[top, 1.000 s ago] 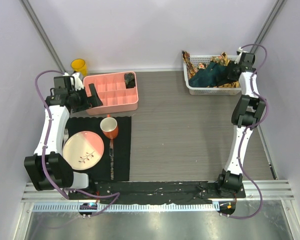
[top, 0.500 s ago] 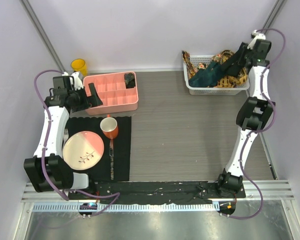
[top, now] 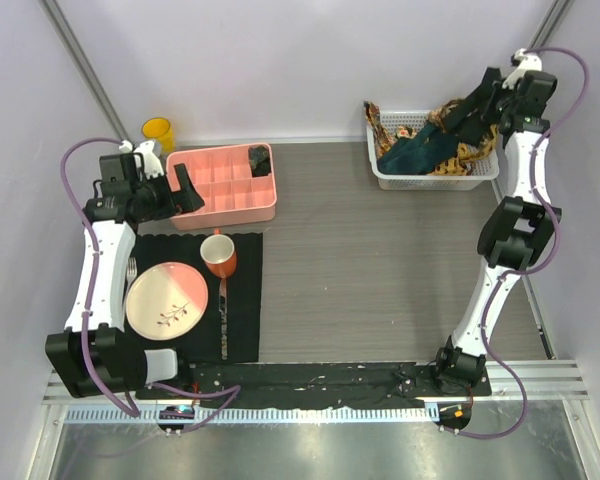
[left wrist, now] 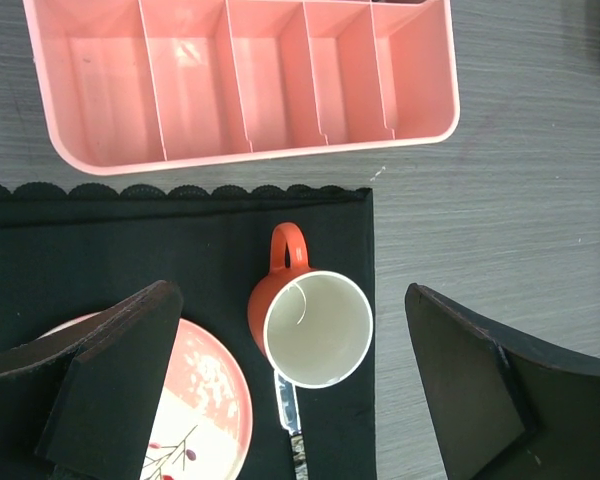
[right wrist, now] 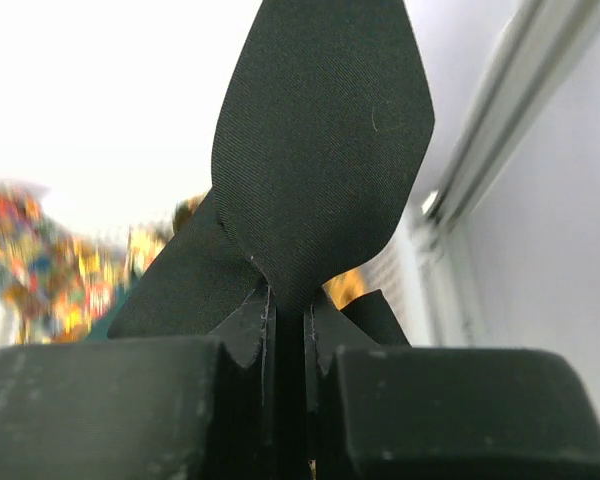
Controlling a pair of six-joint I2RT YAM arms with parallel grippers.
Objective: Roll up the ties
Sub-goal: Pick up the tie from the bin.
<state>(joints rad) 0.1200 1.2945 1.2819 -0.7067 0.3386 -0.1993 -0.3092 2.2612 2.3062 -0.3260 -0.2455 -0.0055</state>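
My right gripper [top: 483, 97] is raised over the back right corner, shut on a plain black tie [top: 452, 122] that stretches down from it into the white basket [top: 425, 181]. In the right wrist view the tie's wide end [right wrist: 320, 150] fans out above the pinching jaws of the right gripper [right wrist: 288, 312]. A dark teal tie [top: 412, 155] and orange-yellow patterned ties [top: 374, 115] lie heaped in the basket. My left gripper [top: 186, 187] stands open at the near left of the pink tray, holding nothing; below the left gripper [left wrist: 295, 375] is the mug.
A pink divided tray [top: 213, 212] holds a dark bundle [top: 260, 158] in its back right compartment. A black mat [top: 242, 300] carries a pink plate [top: 165, 296], an orange mug [top: 218, 256], a knife and a fork. A yellow cup [top: 158, 132] stands at the back left.
My right gripper has risen up and to the right out of the basket, drawing the black tie up with it. The left arm has risen slightly.
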